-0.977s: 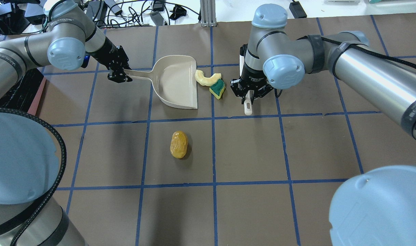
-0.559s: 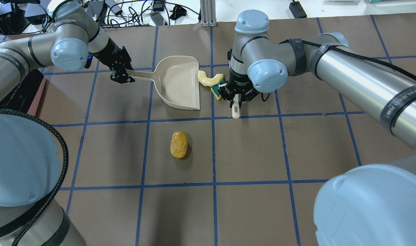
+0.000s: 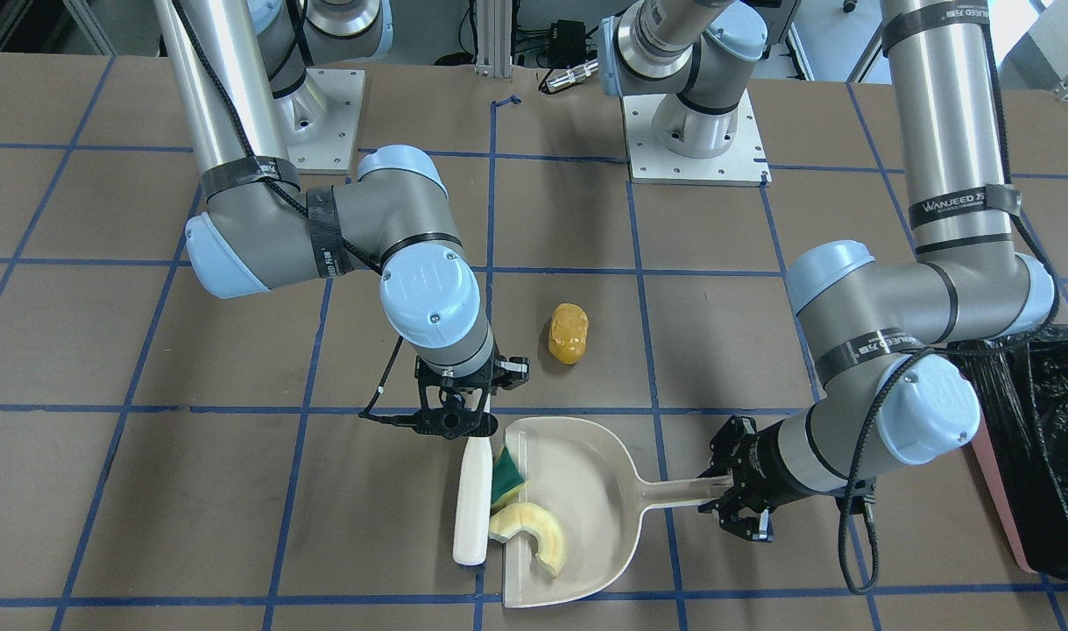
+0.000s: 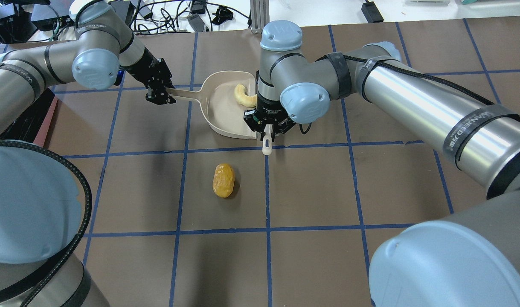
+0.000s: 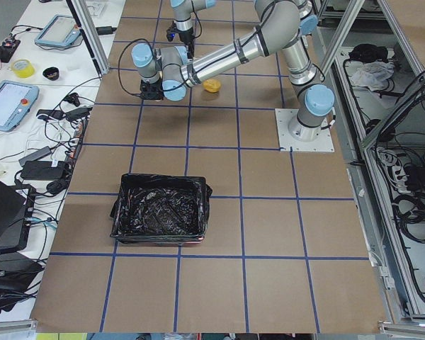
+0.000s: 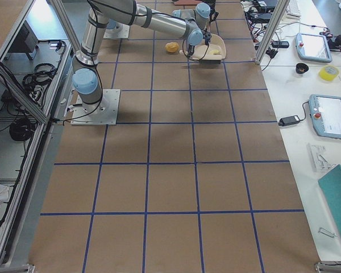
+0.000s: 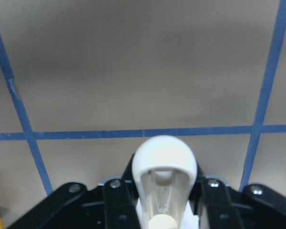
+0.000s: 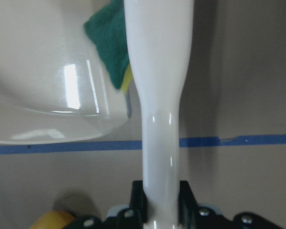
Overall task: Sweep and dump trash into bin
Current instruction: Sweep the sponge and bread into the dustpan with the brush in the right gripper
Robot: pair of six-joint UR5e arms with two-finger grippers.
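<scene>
My left gripper point(image 4: 159, 91) point(image 3: 739, 504) is shut on the handle of the beige dustpan point(image 4: 221, 113) point(image 3: 599, 473), which is tilted with its handle raised off the table. My right gripper point(image 4: 266, 128) point(image 3: 450, 416) is shut on a white brush point(image 3: 470, 504) and holds it across the pan's mouth. The pale crescent slice point(image 4: 242, 96) point(image 3: 534, 535) lies inside the pan. The green-and-yellow sponge wedge point(image 3: 505, 473) point(image 8: 109, 52) sits at the pan's lip against the brush. The orange potato lump point(image 4: 223, 180) point(image 3: 569, 333) lies alone on the table. The bin point(image 5: 159, 216) point(image 3: 1050, 456) stands to my left.
The table is brown with blue tape grid lines. Cables and devices lie beyond its far edge point(image 4: 178, 17). The arm bases point(image 3: 696, 149) are bolted at my side of the table.
My right gripper has moved left with the brush, pushing the crescent slice into the dustpan and the sponge to its lip. The left gripper and pan shifted slightly right.
</scene>
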